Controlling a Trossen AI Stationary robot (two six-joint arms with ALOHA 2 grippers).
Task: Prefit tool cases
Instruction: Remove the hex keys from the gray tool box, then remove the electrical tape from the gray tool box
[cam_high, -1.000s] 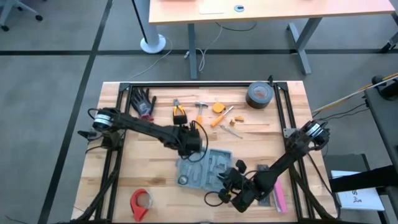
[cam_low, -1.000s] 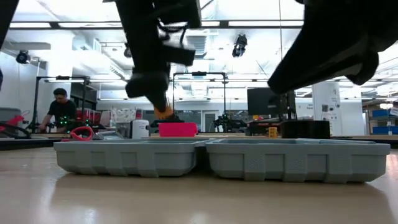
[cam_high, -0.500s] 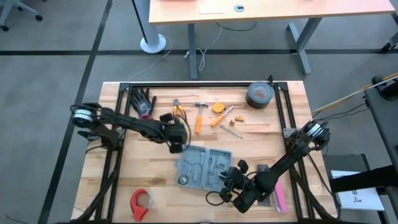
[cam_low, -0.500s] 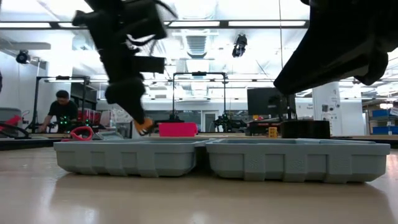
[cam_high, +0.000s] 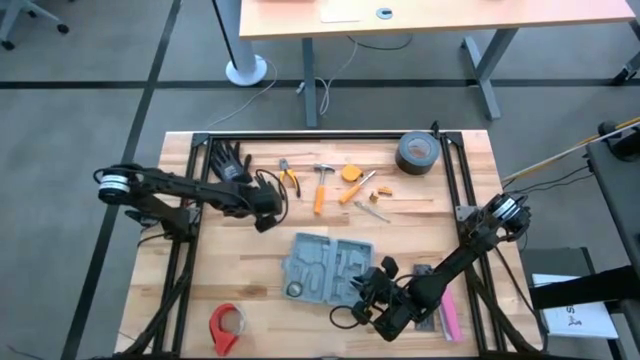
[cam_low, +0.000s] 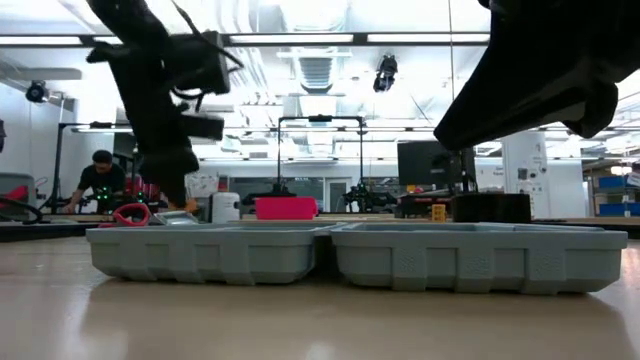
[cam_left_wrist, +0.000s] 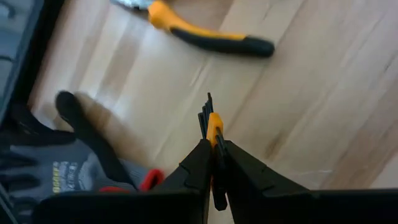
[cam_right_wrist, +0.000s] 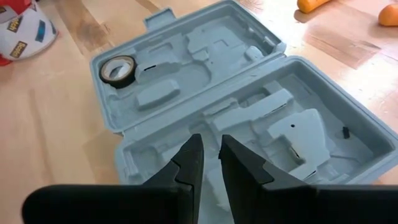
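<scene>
The tool case (cam_high: 328, 268) lies open and flat on the bench (cam_high: 240, 270), both grey halves facing up, near the front middle. The right tool (cam_high: 372, 290) hangs just over the case's right front corner; in its wrist view its fingers (cam_right_wrist: 186, 167) stand nearly together with only a thin gap, gripping nothing, with the moulded tray directly beneath them. The left tool (cam_high: 266, 205) is well apart from the case, beyond its left half and toward the far left of the bench, close to the black gloves (cam_high: 230, 163) and the yellow-handled pliers (cam_high: 288, 178). It is clenched on a small orange and black tool piece (cam_left_wrist: 212, 121) that pokes out between the fingertips. Inside the case, the half farther from the right tool holds a small roll of black tape (cam_right_wrist: 118, 68) in a round slot; the other shaped slots look bare. A red tape dispenser (cam_high: 226, 325) sits left of the case by the front edge.
</scene>
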